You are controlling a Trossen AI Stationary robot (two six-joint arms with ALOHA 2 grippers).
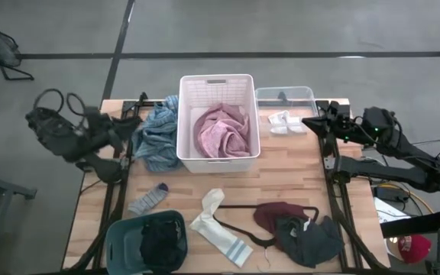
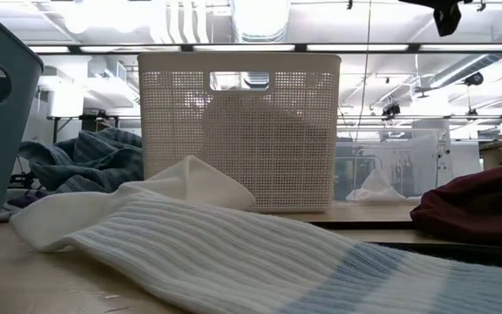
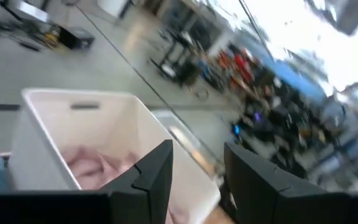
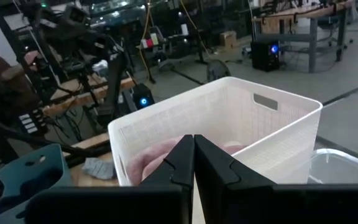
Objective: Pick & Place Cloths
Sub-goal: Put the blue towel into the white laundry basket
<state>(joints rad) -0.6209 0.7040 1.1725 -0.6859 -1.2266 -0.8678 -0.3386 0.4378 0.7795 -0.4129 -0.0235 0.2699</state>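
A pink cloth point(image 1: 221, 131) lies inside the white basket point(image 1: 185, 114), and shows there in the left wrist view too point(image 3: 98, 163). A blue-grey cloth point(image 1: 157, 134) lies heaped against the basket's left wall. On the table lie a grey sock point(image 1: 149, 198), a white blue-striped sock point(image 1: 218, 225), and a maroon cloth point(image 1: 277, 215) partly under a dark grey cloth point(image 1: 308, 241). A black cloth point(image 1: 163, 243) sits in the teal basket point(image 1: 121, 238). My left gripper point(image 3: 197, 180) is raised at the table's left side, open and empty. My right gripper point(image 4: 194, 162) waits at the right side, shut and empty.
A clear bin point(image 1: 308, 98) right of the white basket holds white socks point(image 1: 287, 122). A thin black hanger point(image 1: 243, 221) lies between the striped sock and the maroon cloth. Bare wood shows in the table's middle point(image 1: 281, 176). In the low view the striped sock point(image 2: 234, 253) fills the foreground.
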